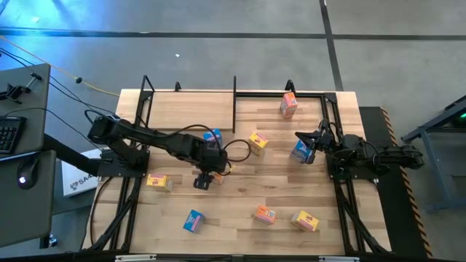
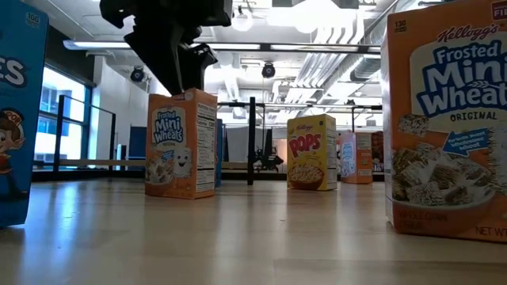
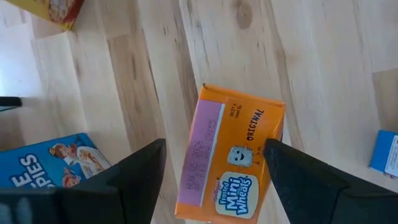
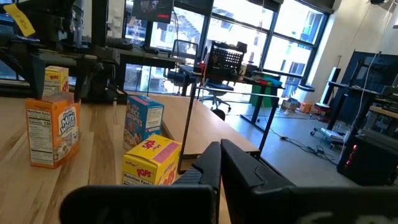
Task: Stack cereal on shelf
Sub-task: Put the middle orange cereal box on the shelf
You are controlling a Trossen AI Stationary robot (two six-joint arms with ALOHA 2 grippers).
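Over the middle of the bench (image 1: 240, 196) your left pincer (image 3: 214, 171) hangs fingers apart, straddling an upright orange Mini-Wheats box (image 3: 231, 155) without gripping it; a blue box (image 3: 46, 165) stands just beside. Your right pincer (image 1: 307, 145) is shut and empty by another blue box (image 1: 301, 151) near the shelf (image 1: 191, 113), whose board sits along the far edge.
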